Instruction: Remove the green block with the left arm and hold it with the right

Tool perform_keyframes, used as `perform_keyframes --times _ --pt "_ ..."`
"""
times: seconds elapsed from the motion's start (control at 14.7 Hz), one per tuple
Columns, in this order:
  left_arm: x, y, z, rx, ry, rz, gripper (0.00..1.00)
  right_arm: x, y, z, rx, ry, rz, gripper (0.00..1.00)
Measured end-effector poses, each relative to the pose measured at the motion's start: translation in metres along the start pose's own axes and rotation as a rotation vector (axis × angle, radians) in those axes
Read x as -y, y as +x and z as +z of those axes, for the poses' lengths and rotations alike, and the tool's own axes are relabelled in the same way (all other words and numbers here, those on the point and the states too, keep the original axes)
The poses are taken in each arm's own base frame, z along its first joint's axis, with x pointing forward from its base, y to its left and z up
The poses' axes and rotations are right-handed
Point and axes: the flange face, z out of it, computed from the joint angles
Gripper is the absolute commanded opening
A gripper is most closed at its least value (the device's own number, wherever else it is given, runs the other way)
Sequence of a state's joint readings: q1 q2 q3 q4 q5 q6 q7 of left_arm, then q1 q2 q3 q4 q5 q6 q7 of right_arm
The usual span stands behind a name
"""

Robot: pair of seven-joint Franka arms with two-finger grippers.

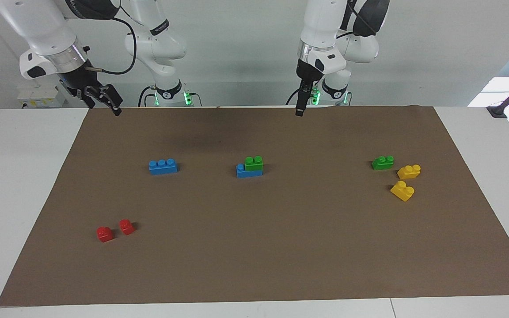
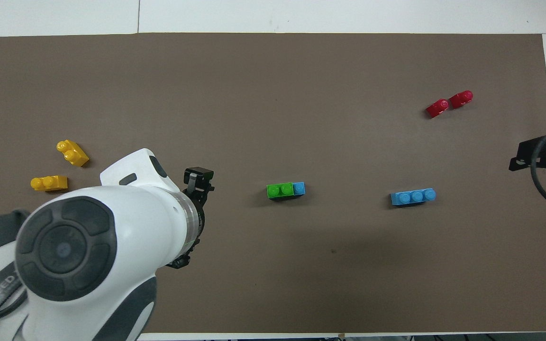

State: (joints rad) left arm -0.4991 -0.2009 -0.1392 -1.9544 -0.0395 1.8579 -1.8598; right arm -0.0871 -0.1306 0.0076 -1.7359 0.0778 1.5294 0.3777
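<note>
Facing view: high, looking across at the robots' bases and down on the whole brown mat [image 1: 254, 247].
Overhead view: steeply down from above the robots' end, nearer, mat [image 2: 273, 284] filling the picture.
Shared: the mat and its bricks, with the green block [image 1: 253, 163] [image 2: 279, 190] at mid-mat.
Relation: half a turn apart around that block.

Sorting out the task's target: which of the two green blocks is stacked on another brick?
The green block mid-mat sits on a blue brick; the other green block lies directly on the mat beside the yellow bricks.
</note>
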Motion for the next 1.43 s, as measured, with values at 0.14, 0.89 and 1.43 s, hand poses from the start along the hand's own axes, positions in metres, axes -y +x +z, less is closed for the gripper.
perform_keyframes --times 0.14,0.89,1.43 --pt "-0.003 -0.009 0.015 0.01 -0.017 -0.054 1.0 0.004 -0.005 0.009 0.02 0.031 0.121 0.98" --pt "-0.036 -0.071 0.122 -0.008 0.005 -0.325 1.0 0.043 -0.028 0.071 0.212 0.12 0.785 0.98" --pt "-0.066 -0.076 0.161 -0.044 0.021 -0.428 1.0 0.064 -0.032 0.112 0.284 0.124 0.885 0.98"
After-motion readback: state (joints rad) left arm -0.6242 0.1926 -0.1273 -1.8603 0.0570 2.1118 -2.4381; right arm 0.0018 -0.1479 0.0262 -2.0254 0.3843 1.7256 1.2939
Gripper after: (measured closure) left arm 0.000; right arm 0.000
